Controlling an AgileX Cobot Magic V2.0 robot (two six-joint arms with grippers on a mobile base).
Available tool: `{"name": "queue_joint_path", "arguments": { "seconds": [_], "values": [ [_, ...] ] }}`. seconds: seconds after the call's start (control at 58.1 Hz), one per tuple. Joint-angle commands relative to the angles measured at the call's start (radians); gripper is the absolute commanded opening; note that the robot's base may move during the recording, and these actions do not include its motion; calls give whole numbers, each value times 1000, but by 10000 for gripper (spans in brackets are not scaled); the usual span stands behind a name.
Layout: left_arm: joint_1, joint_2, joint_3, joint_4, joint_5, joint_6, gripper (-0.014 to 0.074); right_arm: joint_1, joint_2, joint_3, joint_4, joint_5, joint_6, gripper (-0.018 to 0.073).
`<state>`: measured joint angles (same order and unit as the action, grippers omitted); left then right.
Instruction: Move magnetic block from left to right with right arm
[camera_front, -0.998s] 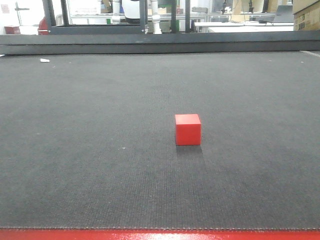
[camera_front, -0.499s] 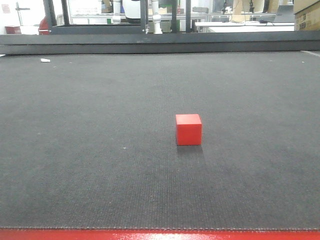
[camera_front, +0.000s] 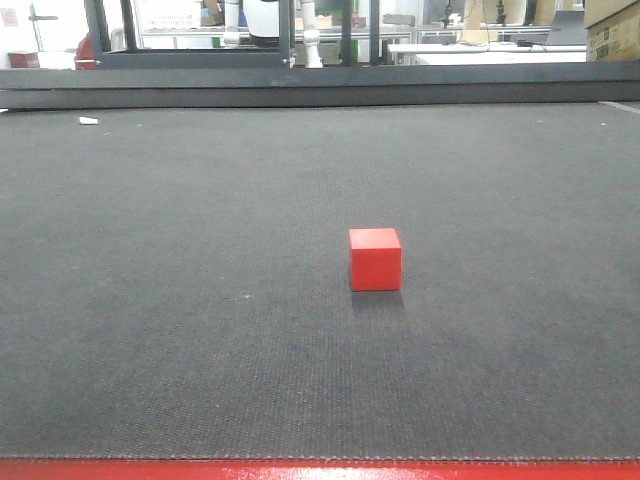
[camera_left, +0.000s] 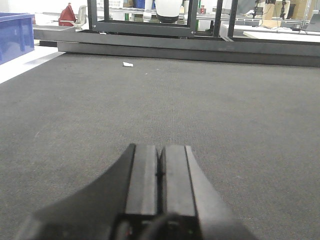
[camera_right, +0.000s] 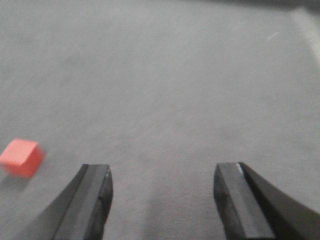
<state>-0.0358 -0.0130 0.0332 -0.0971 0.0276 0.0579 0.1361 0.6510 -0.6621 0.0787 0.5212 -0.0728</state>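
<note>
The small bright-red matte cube (camera_front: 376, 259) sits flat on the dark grey woven mat (camera_front: 150, 250), a little right of centre in the front view, touching nothing, with a glossy red edge strip (camera_front: 320, 470) along the mat's near border and a small white scrap (camera_front: 89, 121) far off at the back left. In the blurred right wrist view, the right arm's black two-finger gripper (camera_right: 161, 180) hangs over bare mat with its fingers spread wide apart, the cube lying just outside its left finger. The left arm's black gripper (camera_left: 160, 155) has its fingers pressed together, holding nothing.
</note>
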Motion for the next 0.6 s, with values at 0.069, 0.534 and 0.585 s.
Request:
{"name": "queue_joint_path", "arguments": {
  "seconds": [0.069, 0.534, 0.585],
  "values": [
    [1, -13, 8, -5, -85, -6, -126, 138, 195, -187, -30, 18, 73, 560],
    [1, -13, 8, -5, -85, -6, -126, 498, 760, -630, -318, 339, 735, 560],
    [1, -13, 8, -5, -85, -6, -126, 512, 803, -656, -318, 346, 769, 560]
  ]
}}
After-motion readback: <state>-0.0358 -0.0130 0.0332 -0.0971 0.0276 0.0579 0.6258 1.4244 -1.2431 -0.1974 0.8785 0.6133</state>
